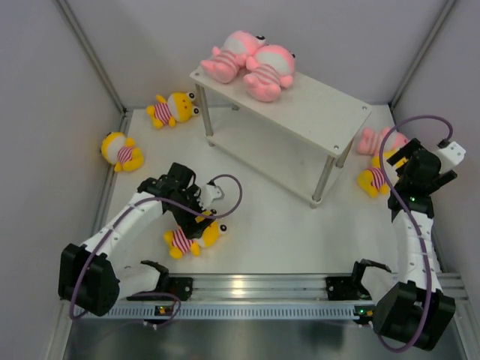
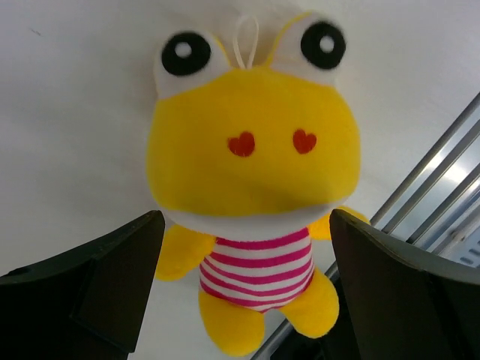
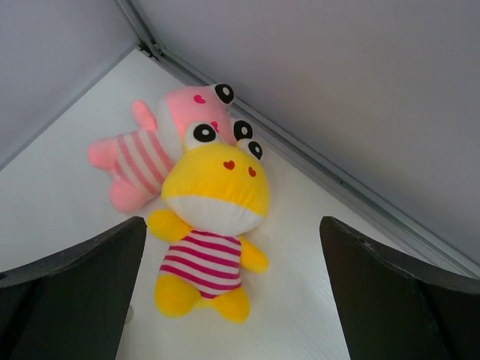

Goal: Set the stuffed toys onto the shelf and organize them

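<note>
The white shelf [image 1: 315,105] stands at the back middle with two pink toys [image 1: 251,64] lying on its top left end. My left gripper [image 1: 193,223] is open and hovers just above a yellow toy [image 1: 191,238] lying on its back; in the left wrist view this toy [image 2: 251,172] sits between the fingers [image 2: 97,289], untouched. My right gripper [image 1: 401,169] is open above a yellow toy [image 1: 373,181] and a pink toy [image 1: 375,140] lying together at the right wall; the right wrist view shows the yellow one [image 3: 214,217] and the pink one [image 3: 146,154].
Two more yellow toys lie at the back left, one [image 1: 172,109] near the shelf's left leg and one [image 1: 121,151] by the left wall. An aluminium rail [image 1: 255,286] runs along the near edge. Grey walls [image 1: 45,90] enclose the table.
</note>
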You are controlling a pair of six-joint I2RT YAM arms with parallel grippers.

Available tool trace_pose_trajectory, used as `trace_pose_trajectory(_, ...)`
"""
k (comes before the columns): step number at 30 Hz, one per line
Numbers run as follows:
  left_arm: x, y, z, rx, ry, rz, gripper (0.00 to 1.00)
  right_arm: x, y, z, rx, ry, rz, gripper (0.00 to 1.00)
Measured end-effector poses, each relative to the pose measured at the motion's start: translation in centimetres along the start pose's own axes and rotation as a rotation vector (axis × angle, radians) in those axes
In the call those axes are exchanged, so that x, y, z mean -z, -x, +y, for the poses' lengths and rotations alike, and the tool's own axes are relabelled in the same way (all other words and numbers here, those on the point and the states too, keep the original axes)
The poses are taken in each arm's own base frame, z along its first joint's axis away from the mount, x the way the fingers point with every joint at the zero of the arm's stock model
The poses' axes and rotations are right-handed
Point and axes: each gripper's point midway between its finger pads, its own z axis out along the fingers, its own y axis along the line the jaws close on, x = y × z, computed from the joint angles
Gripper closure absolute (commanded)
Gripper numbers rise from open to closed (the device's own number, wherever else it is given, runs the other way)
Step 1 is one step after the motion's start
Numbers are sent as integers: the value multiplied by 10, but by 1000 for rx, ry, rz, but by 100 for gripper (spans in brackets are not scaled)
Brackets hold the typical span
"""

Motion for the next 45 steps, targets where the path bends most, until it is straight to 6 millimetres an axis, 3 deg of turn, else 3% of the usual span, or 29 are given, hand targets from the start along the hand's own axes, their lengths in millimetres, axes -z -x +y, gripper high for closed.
trace_pose_trajectory(3, -7, -26, -2, -33, 22, 110, 7, 1, 4, 2, -4, 12, -7, 1)
trace_pose_trajectory(5, -7, -31, 2, -43, 41, 136, 14, 2, 4, 4, -5, 18, -6, 1)
trace_pose_trajectory(9, -16, -41, -1, -54, 10, 167, 51, 2, 3, 5, -4, 29, -2, 1)
trace_pose_trajectory(13, -25, -51, -4, -50, -23, 208, 70, 4, 6, 6, -2, 38, -8, 1)
trace_pose_trajectory(15, -25, -50, -4, -52, -22, 202, 82, 6, 8, 7, -3, 42, -15, 1)
trace_pose_trajectory(16, -25, -50, -4, -52, -23, 201, 95, 7, 9, 7, -4, 45, -19, 1)
trace_pose_trajectory(17, -25, -49, -5, -48, -23, 199, 100, 7, 11, 8, -5, 47, -21, 1)
trace_pose_trajectory(26, -18, -42, 4, 5, 38, 177, 100, 13, 27, 22, -10, 107, -26, 1)
trace_pose_trajectory(28, -10, -32, 14, 44, 76, 147, 100, 17, 36, 28, -13, 133, -35, 2)
trace_pose_trajectory(32, 21, 5, 50, 165, 187, 32, 100, 34, 66, 59, -12, 286, -65, 14)
trace_pose_trajectory(35, 52, 39, 77, 268, 237, -71, 100, 62, 104, 94, 32, 449, -130, 17)
trace_pose_trajectory(37, 70, 57, 94, 332, 249, -146, 100, 96, 135, 129, 91, 588, -210, 18)
trace_pose_trajectory(40, 83, 59, 109, 428, 259, -185, 100, 181, 167, 198, 219, 924, -340, 21)
trace_pose_trajectory(43, 77, 49, 107, 506, 221, -158, 100, 268, 164, 252, 365, 1269, -441, 20)
trace_pose_trajectory(44, 74, 47, 106, 527, 204, -149, 100, 298, 155, 267, 421, 1384, -473, 19)
trace_pose_trajectory(45, 72, 46, 105, 541, 190, -143, 100, 315, 144, 278, 466, 1451, -491, 19)
